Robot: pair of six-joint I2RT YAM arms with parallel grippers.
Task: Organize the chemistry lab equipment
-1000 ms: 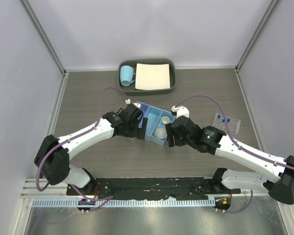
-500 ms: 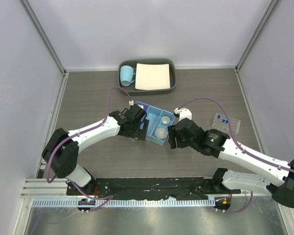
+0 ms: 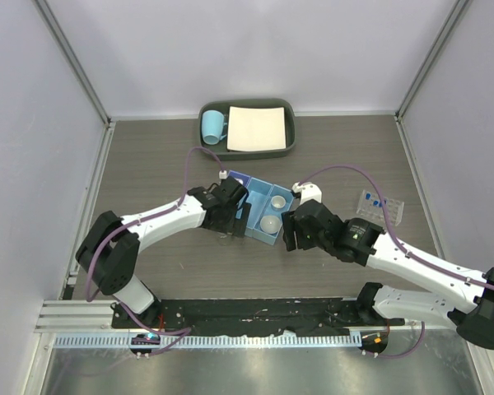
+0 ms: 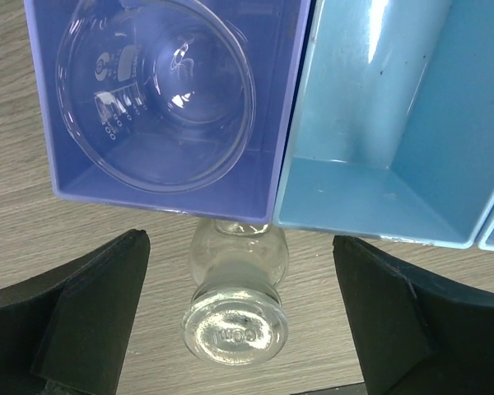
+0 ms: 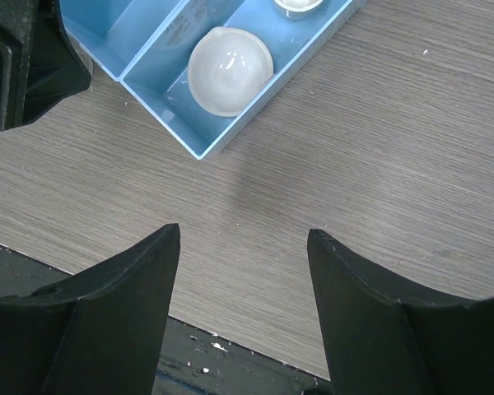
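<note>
– Bottle: location?
– On the table, standing upright. Its top faces the left wrist camera and its base is on the table beside the box's purple compartment. It is outside the box.
– Why is the left gripper placed there?
– Judged: it is lined up for a pick. The jaws are wide apart, one finger on each side of the bottle, neither touching it. An upright bottle may tip when pinched.
– What is in the box?
– A graduated glass vessel in the purple compartment and a dish in a light-blue one. A second dish sits beyond it, cut off by the frame edge.
– Arm poses?
– The left arm reaches rightward and away from its base, wrist pitched down over the box's left side. The right arm reaches leftward. The right gripper hovers over bare table just beside the box, jaws apart, nothing between them. Judged: standing by.
– Rack?
– Well apart to the right, with blue-capped tubes showing in it.
</note>
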